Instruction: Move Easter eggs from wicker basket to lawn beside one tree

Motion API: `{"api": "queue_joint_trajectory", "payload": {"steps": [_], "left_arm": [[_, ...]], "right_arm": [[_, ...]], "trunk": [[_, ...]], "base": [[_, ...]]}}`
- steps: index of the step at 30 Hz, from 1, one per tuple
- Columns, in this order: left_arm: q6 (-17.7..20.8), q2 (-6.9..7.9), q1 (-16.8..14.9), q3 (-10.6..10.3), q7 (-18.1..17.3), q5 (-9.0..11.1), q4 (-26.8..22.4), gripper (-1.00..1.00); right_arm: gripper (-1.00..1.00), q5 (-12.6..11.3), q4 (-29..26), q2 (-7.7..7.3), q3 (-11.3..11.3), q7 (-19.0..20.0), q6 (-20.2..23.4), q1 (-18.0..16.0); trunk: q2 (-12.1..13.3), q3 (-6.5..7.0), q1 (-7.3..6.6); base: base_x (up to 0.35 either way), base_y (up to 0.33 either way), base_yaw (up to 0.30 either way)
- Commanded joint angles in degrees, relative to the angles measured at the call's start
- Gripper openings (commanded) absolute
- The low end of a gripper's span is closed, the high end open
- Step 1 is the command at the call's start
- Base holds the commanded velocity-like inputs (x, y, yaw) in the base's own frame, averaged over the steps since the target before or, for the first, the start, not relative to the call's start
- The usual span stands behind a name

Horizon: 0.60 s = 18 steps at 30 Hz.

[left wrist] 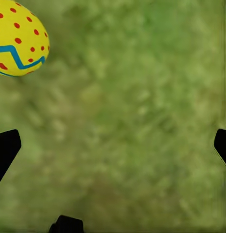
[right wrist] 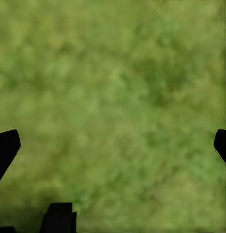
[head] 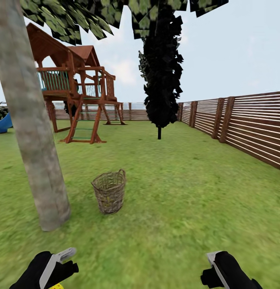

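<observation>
Where the head view looks across the lawn (head: 176, 192), the wicker basket (head: 109, 196) stands upright on the grass just beside the foot of a thick grey-brown tree (head: 29, 120), a little apart from the trunk. Its weave is see-through but what is inside is too small to make out. The trunk is cut off at the top edge, with only leaf clusters hanging in above.

Left pincer (head: 59, 265) sits at the bottom edge, arm cropped. A scrap of yellow shows right under it at the frame edge. In the left wrist view an Easter egg (left wrist: 18, 39), yellow with red dots and a blue zigzag, lies on the blurry grass, partly cut off by the frame corner. The black fingertips (left wrist: 6, 148) stand wide apart at both edges, nothing between them, so the left pincer is spread and the egg is clear of it.

Right pincer (head: 216, 267) is also cropped at the bottom. In its wrist view the fingertips (right wrist: 6, 148) are likewise wide apart over bare grass: spread, holding nothing.

Farther back: wooden play tower (head: 75, 92), blue slide (head: 2, 122) mostly cut off, black-leaved tree (head: 162, 68), slatted fence (head: 236, 120).
</observation>
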Motion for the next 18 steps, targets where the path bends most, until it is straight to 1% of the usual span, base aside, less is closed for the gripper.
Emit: {"api": "queue_joint_trajectory", "payload": {"steps": [1,5,9,12,15,18], "left_arm": [[0.32,-0.02,-0.03,0.16,0.05,0.24,-0.09,1.0],[0.34,-0.02,-0.03,0.16,-0.17,0.37,-0.09,1.0],[0.34,-0.02,-0.03,0.16,-0.38,0.42,-0.09,1.0],[0.32,-0.02,-0.03,0.17,-0.45,0.46,-0.09,1.0],[0.32,-0.02,-0.03,0.21,-0.47,0.44,0.05,1.0],[0.28,-0.08,-0.03,0.2,-0.54,0.46,0.09,1.0]], "right_arm": [[1.0,0.43,-0.04,-0.06,0.13,0.49,0.18,-0.03],[1.0,0.63,-0.04,-0.06,0.2,0.42,0.21,-0.03],[1.0,0.6,-0.04,-0.06,0.14,0.41,0.23,-0.03],[1.0,0.59,-0.04,-0.06,0.14,0.4,0.23,-0.03],[1.0,0.61,-0.04,-0.06,0.17,0.41,0.23,-0.03],[1.0,0.61,-0.04,-0.06,0.16,0.4,0.23,-0.03]], "trunk": [[0.38,0.12,-0.24],[1.99,0.84,-1.11],[3.59,1.55,-1.99],[4.8,2.09,-2.65],[6.0,2.63,-3.31],[7.2,3.17,-3.97]], "base": [[-0.005,-0.279,0.0],[0.033,-0.272,0.0],[0.201,-0.191,0.0],[0.233,-0.054,0.0],[0.114,-0.024,0.0],[0.224,-0.053,0.0]]}}
